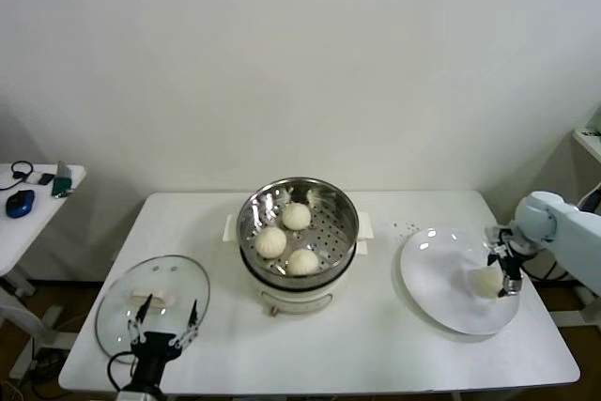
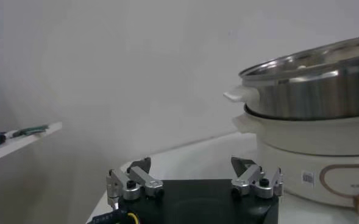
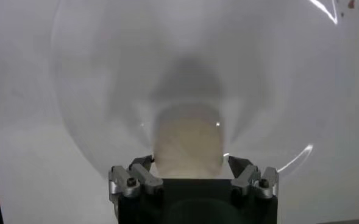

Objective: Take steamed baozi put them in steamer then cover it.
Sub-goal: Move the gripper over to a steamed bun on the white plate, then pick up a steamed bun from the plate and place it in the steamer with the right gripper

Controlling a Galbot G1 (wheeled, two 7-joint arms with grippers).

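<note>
Head view: steamer [image 1: 298, 232] sits mid-table, three steamed baozi [image 1: 286, 239] inside on its perforated tray. Fourth baozi [image 1: 486, 280] lies on white plate [image 1: 441, 279] near the table's right edge; right gripper [image 1: 502, 269] is down over it, fingers [image 3: 247, 176] spread wide either side of the bun [image 3: 186, 146], not clamped. Left gripper [image 1: 165, 326] hovers at the front-left corner, fingers wide apart, holding nothing, over glass lid [image 1: 150, 300].
</note>
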